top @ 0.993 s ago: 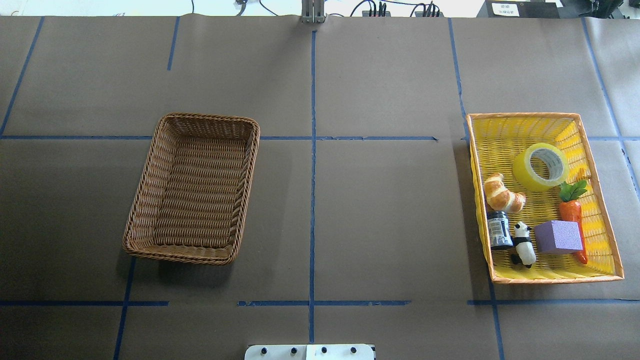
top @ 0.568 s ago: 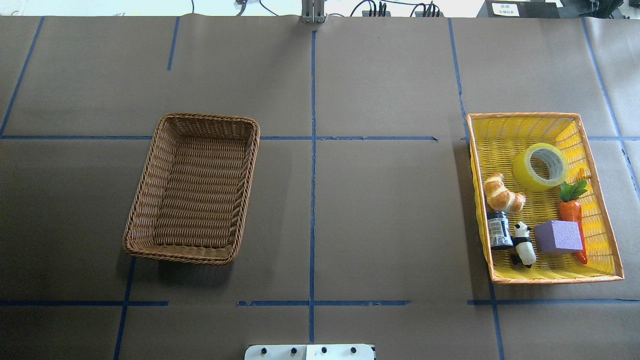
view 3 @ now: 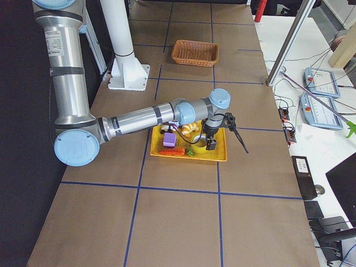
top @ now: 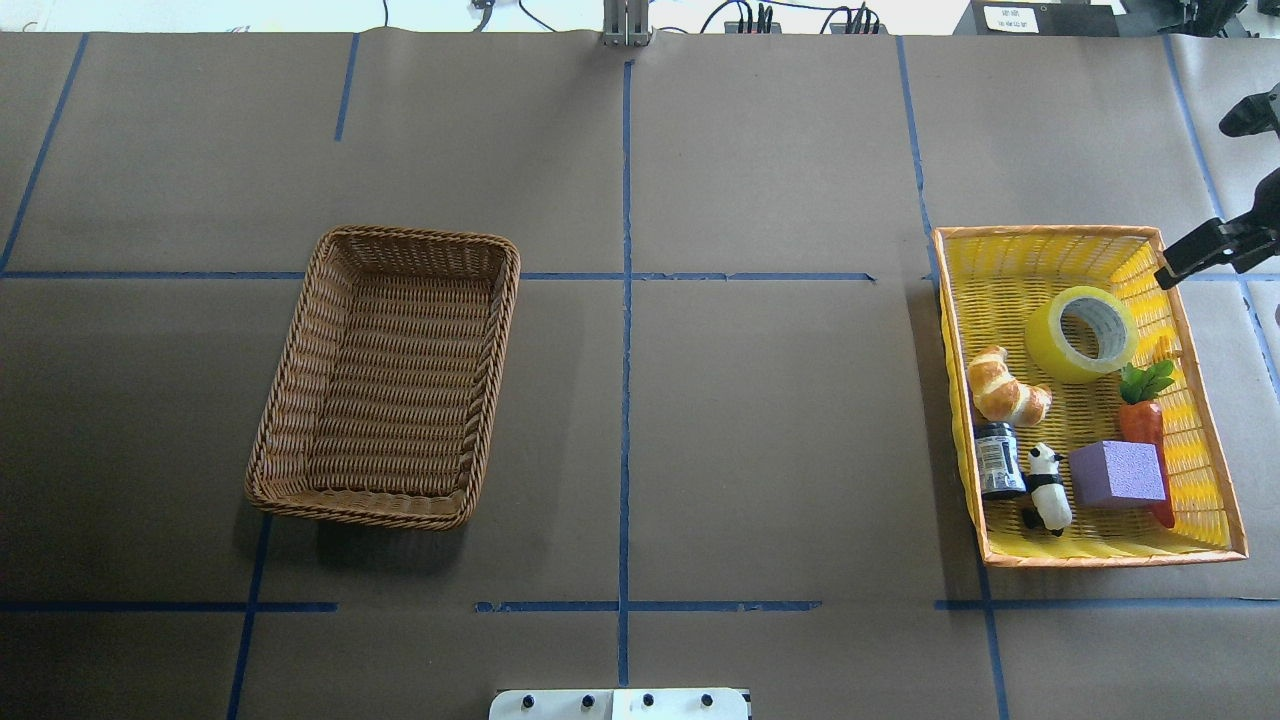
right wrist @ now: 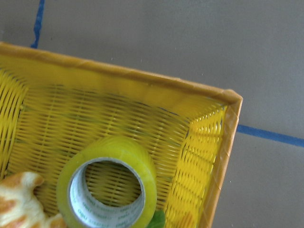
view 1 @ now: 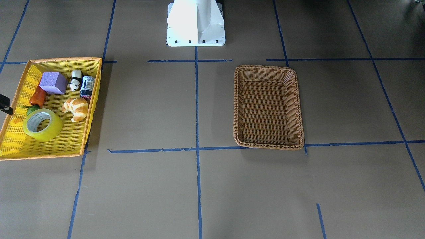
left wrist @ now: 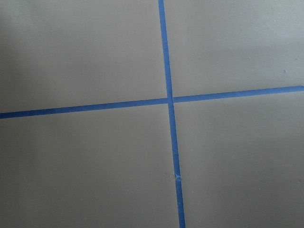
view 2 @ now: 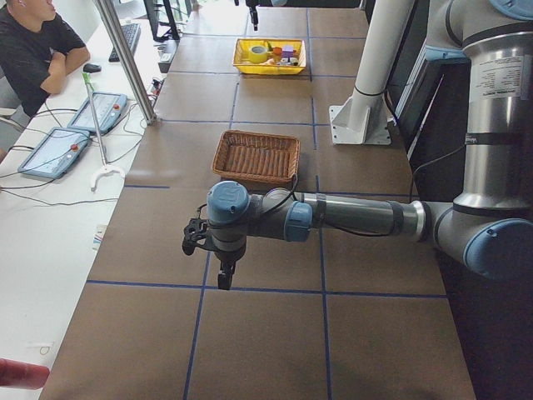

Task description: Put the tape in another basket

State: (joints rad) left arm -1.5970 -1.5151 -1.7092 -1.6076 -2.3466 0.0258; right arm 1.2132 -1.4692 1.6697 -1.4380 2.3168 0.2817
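The tape (top: 1048,345), a yellow roll with a white printed core, lies in the far half of the bright yellow tray basket (top: 1050,231). It also shows in the front view (view 1: 53,130) and in the right wrist view (right wrist: 118,149). The brown wicker basket (top: 290,370) stands empty on the table's left half, also in the front view (view 1: 269,146). My right gripper (top: 1192,203) is open and empty, up over the tray's far right corner, to the right of the tape. My left gripper (view 2: 212,250) shows only in the left side view, over bare table; I cannot tell its state.
The yellow tray also holds a croissant (top: 1005,385), a carrot (top: 1142,420), a purple block (top: 1117,473), a panda figure (top: 1045,487) and a dark jar (top: 997,460). The robot's white base (view 1: 196,23) stands between the baskets. An operator (view 2: 33,50) sits beyond the table's far side.
My right gripper has come into the overhead view at the right edge, over the yellow tray's far right corner. The tape and both baskets have not moved.
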